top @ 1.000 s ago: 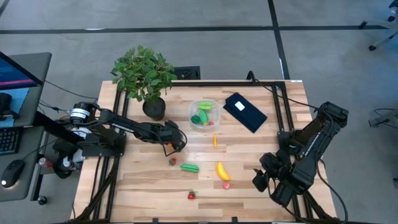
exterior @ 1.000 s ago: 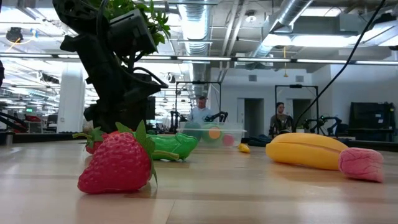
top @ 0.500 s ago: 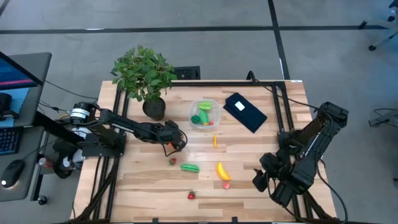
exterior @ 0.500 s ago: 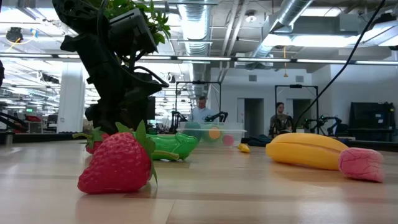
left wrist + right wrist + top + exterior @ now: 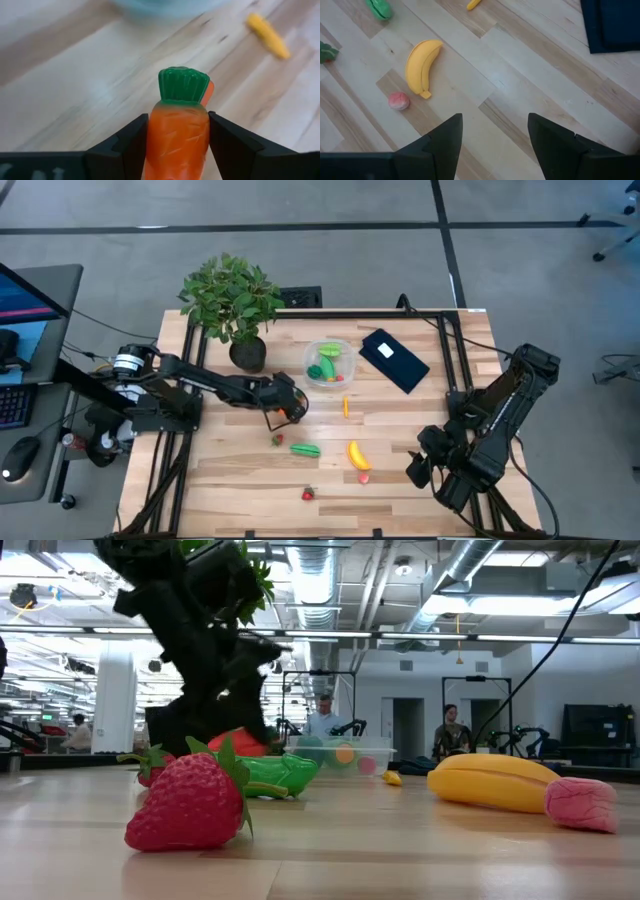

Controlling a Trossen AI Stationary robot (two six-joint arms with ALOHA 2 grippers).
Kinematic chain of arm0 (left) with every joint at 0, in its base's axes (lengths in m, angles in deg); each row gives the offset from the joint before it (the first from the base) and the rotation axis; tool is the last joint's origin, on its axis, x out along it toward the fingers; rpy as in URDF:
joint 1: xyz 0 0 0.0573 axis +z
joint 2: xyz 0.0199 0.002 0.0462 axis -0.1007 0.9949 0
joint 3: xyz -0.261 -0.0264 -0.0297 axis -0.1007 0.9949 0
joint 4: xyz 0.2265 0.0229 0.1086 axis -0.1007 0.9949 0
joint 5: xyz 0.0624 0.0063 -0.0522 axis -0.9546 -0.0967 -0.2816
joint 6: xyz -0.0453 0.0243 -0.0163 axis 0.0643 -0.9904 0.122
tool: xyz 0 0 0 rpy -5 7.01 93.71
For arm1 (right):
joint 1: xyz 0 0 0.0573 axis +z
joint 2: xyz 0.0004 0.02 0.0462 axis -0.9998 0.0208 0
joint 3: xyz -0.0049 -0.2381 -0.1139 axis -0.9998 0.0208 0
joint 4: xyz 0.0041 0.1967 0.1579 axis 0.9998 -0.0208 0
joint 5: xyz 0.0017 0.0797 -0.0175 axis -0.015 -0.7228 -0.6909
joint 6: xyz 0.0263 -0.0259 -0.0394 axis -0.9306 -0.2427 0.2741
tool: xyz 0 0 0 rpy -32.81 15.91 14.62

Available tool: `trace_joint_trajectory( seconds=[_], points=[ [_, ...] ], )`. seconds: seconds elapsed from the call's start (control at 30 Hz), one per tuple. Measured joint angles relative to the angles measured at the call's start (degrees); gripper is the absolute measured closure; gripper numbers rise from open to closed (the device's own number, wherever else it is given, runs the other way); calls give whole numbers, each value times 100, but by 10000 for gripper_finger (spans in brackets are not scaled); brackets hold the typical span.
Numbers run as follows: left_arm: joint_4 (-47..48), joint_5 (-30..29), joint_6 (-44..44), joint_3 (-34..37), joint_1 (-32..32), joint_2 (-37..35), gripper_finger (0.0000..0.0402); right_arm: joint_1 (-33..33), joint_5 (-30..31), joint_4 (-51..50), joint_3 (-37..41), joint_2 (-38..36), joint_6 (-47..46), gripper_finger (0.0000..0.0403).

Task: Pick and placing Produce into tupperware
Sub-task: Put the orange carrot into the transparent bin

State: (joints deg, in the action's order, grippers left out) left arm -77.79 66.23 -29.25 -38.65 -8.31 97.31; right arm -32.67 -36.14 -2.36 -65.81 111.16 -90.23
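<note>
Left tool (image 5: 177,132) clamped on carrot (image 5: 177,135) above table (image 5: 420,460), near tupperware (image 5: 329,366); right tool (image 5: 492,142) agape, empty, waiting at table's edge; early release risks carrot missing bowl.

My carrot (image 5: 178,134) runs off the wrist picture's lower edge, so I can't see its tip. From above, my left pincer (image 5: 292,406) covers it mostly. The tub (image 5: 165,4) ahead is a blurred sliver, cut off. In the low view my arm hides the plant's pot.
</note>
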Motion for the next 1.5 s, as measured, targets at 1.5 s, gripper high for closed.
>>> trace_joint_trajectory(
  seconds=[1.5],
  points=[
    [-2743,227,-1831,-1029,1305,629,217,-2,151,20,0,0,-2,187]
  ],
)
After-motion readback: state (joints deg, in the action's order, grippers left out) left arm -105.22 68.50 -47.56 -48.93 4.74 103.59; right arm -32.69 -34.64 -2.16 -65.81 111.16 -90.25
